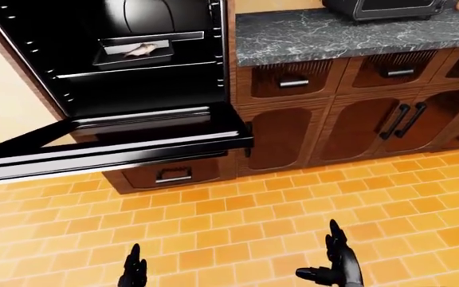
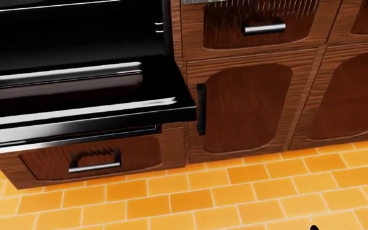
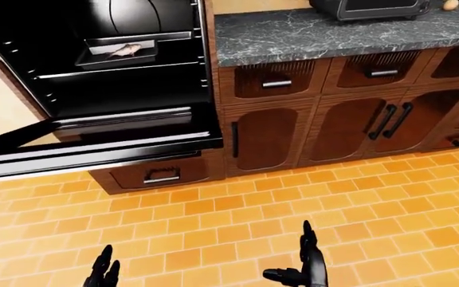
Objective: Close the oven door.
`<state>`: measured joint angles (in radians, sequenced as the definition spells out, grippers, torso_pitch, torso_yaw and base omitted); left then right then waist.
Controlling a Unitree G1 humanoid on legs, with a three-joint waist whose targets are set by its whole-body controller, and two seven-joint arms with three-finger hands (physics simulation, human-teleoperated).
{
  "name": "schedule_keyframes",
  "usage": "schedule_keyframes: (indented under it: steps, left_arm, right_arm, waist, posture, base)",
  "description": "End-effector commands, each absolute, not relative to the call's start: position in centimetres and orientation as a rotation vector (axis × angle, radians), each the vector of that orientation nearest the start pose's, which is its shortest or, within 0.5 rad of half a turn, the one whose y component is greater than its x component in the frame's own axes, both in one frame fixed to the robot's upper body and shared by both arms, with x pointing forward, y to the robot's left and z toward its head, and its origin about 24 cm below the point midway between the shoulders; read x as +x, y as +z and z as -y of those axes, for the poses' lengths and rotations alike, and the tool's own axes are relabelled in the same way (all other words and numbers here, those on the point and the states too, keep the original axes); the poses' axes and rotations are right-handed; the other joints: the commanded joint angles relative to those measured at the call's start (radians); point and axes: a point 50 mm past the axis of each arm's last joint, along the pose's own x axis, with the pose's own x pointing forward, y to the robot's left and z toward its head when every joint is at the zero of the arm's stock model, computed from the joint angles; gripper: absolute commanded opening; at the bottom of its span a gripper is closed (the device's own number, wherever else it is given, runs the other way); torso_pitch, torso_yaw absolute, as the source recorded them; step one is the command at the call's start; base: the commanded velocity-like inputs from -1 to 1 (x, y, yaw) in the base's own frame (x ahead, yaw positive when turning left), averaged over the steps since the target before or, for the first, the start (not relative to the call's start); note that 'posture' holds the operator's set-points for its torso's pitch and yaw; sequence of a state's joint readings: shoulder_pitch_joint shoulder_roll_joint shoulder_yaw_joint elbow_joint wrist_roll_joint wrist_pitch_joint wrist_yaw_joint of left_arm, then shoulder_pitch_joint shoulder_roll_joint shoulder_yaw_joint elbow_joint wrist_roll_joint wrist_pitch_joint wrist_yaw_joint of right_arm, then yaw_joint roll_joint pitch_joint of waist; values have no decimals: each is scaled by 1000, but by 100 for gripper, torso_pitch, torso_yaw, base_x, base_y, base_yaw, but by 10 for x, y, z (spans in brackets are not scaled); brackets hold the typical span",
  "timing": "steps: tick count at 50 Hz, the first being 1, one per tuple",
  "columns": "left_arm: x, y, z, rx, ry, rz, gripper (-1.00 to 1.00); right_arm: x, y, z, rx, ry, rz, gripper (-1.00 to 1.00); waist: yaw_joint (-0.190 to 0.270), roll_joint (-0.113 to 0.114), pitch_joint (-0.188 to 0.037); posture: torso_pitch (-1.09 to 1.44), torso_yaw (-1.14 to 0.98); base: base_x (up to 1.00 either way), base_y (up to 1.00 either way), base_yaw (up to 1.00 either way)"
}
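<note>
The black oven (image 1: pixel 134 66) stands open at the upper left of the left-eye view. Its door (image 1: pixel 110 146) hangs folded down, nearly level, out over the floor. A tray with food (image 1: pixel 134 51) rests on an inner rack. My left hand (image 1: pixel 133 272) and right hand (image 1: pixel 337 263) are low at the bottom of the eye views, fingers spread, open and empty, well short of the door. In the head view the door's edge (image 2: pixel 81 120) fills the left half.
A wooden drawer (image 1: pixel 170 173) sits under the oven. Brown cabinets (image 1: pixel 357 122) with dark handles run to the right beneath a grey marble counter (image 1: pixel 333 33) that carries a toaster oven (image 1: pixel 381 7). Orange floor tiles (image 1: pixel 254 221) spread below.
</note>
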<state>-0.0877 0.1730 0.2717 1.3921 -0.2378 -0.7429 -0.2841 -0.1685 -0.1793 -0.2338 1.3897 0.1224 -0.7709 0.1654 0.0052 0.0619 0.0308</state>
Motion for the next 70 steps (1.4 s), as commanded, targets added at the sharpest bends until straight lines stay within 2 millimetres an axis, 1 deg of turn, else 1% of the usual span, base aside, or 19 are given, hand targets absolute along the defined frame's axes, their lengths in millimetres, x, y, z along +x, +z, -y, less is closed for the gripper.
schedule_keyframes:
  steps: [1, 9, 14, 15, 19, 23, 26, 28, 29, 30, 39, 44, 45, 49, 54, 56, 58, 59, 70]
  left_arm:
    - [149, -115, -239, -114, 204, -435, 100]
    - [149, -115, -240, -115, 206, -434, 100]
    - [148, -115, -240, -114, 205, -436, 100]
    - [148, -115, -240, -115, 206, -435, 100]
    - [149, -115, -241, -115, 205, -436, 100]
    - [148, -115, -241, -115, 206, -437, 100]
    - [148, -115, -241, -116, 206, -437, 100]
    - [148, -115, -241, -116, 206, -436, 100]
    - [148, -115, -240, -117, 206, -437, 100]
    - [148, -115, -240, -119, 207, -437, 100]
    - [143, -115, -242, -137, 208, -419, 100]
    - [142, -114, -247, -134, 215, -416, 100]
    - [142, -113, -250, -133, 212, -416, 100]
    - [141, -115, -250, -125, 220, -437, 100]
    - [140, -115, -252, -136, 233, -441, 100]
    - [140, -115, -252, -138, 235, -442, 100]
    - [140, -116, -251, -147, 231, -442, 100]
    - [140, -116, -250, -147, 231, -442, 100]
    - [139, -117, -249, -151, 232, -446, 100]
  right_arm:
    - [182, -97, 245, -16, -200, -345, 100]
    - [182, -97, 245, -14, -201, -345, 100]
    - [182, -97, 245, -14, -200, -347, 100]
    - [182, -97, 245, -14, -200, -347, 100]
    - [182, -97, 245, -15, -201, -347, 100]
    - [182, -97, 245, -14, -201, -347, 100]
    - [182, -97, 245, -14, -201, -347, 100]
    - [182, -97, 245, -14, -201, -346, 100]
    - [182, -97, 245, -13, -200, -346, 100]
    - [182, -97, 245, -13, -201, -346, 100]
    - [183, -96, 246, -11, -201, -346, 100]
    - [182, -96, 247, -12, -203, -347, 100]
    - [182, -97, 247, -13, -203, -348, 100]
    - [182, -96, 248, -13, -207, -349, 100]
    - [181, -97, 248, -12, -209, -349, 100]
    - [182, -96, 248, -12, -209, -348, 100]
    - [182, -96, 248, -12, -209, -348, 100]
    - [182, -96, 248, -11, -209, -347, 100]
    - [183, -96, 248, -10, -208, -347, 100]
  waist:
    - [-3, -3, -12]
    - [-10, -77, -4]
    - [-14, -161, -11]
    - [-24, -115, -11]
    - [-21, -122, -20]
    - [-18, -80, -7]
    - [-18, -20, -9]
    - [-10, 57, -30]
    - [-5, -6, -16]
    - [-7, 8, -14]
    - [-9, -77, -5]
    - [-16, -176, -22]
    - [-27, -117, -5]
    - [-23, -125, -18]
    - [-19, -65, -4]
    - [-19, -23, -5]
    - [-13, 53, -26]
    - [-7, 2, -17]
    - [-10, -87, -4]
  posture:
    - [0, 0]
    - [0, 0]
    - [0, 0]
    - [0, 0]
    - [0, 0]
    - [0, 0]
    - [0, 0]
    - [0, 0]
    - [0, 0]
    - [0, 0]
    - [0, 0]
    - [0, 0]
    - [0, 0]
    - [0, 0]
    - [0, 0]
    - [0, 0]
    - [0, 0]
    - [0, 0]
    - [0, 0]
  base:
    - [0, 23, 0]
    - [0, 24, 0]
    - [0, 24, 0]
    - [0, 24, 0]
    - [0, 23, 0]
    - [0, 24, 0]
    - [0, 24, 0]
    - [0, 24, 0]
    - [0, 23, 0]
    - [0, 24, 0]
    - [0, 24, 0]
    - [0, 24, 0]
    - [0, 23, 0]
    - [0, 24, 0]
    - [0, 24, 0]
    - [0, 25, 0]
    - [0, 23, 0]
    - [0, 23, 0]
    - [0, 24, 0]
